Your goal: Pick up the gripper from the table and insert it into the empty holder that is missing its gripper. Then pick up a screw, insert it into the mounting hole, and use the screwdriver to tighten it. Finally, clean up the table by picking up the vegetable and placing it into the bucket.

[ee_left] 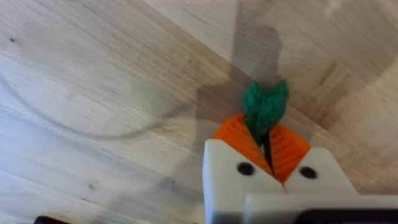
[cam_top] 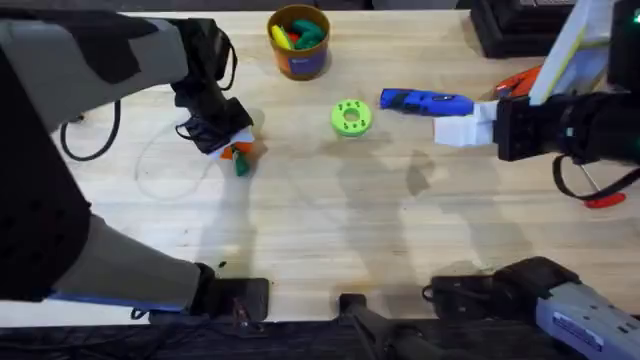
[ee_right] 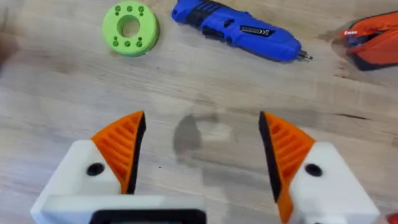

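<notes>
The left gripper [ee_left: 272, 149] pinches the dark-green, leafy vegetable [ee_left: 265, 108], left of the green disc [cam_top: 350, 117]. The right gripper [ee_right: 202, 152] gapes wide near the blue screwdriver [ee_right: 239, 30].

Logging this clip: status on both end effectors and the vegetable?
Left end effector shut on the vegetable at the table. Right end effector open, empty. Bucket beyond, path unobstructed.

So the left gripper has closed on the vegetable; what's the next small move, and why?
Probably lift straight up, then carry toward the bucket. The left gripper has its orange pads pinched on the green vegetable, which looks to be still down at the table, and the bucket stands farther back.
</notes>
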Action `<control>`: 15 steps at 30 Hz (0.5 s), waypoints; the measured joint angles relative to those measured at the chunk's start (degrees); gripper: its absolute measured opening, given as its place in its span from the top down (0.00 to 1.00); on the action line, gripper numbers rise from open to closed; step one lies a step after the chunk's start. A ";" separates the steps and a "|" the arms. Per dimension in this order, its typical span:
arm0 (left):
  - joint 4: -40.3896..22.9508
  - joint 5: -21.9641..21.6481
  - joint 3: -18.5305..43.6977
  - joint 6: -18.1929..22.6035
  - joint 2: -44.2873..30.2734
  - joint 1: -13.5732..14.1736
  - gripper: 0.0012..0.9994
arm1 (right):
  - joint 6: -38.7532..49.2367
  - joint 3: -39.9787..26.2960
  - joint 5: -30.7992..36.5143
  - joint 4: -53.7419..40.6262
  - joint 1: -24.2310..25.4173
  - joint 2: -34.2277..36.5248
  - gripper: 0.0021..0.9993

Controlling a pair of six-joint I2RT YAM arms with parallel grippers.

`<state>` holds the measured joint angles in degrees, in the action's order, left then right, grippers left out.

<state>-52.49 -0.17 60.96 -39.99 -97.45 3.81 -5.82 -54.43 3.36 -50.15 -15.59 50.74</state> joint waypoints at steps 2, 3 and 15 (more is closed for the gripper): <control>-0.09 0.01 0.24 1.54 -0.02 0.00 0.98 | 0.00 0.00 0.00 0.00 0.02 0.00 0.02; -0.44 0.01 0.90 2.65 -0.12 0.00 0.98 | 0.00 0.00 0.00 0.05 0.00 0.00 0.02; 5.84 2.42 27.11 20.93 -0.92 0.68 0.99 | 0.00 0.00 0.00 0.22 0.00 0.00 0.02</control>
<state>-46.65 2.25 88.06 -19.06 -98.37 4.50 -5.82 -54.43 3.36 -49.93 -15.59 50.74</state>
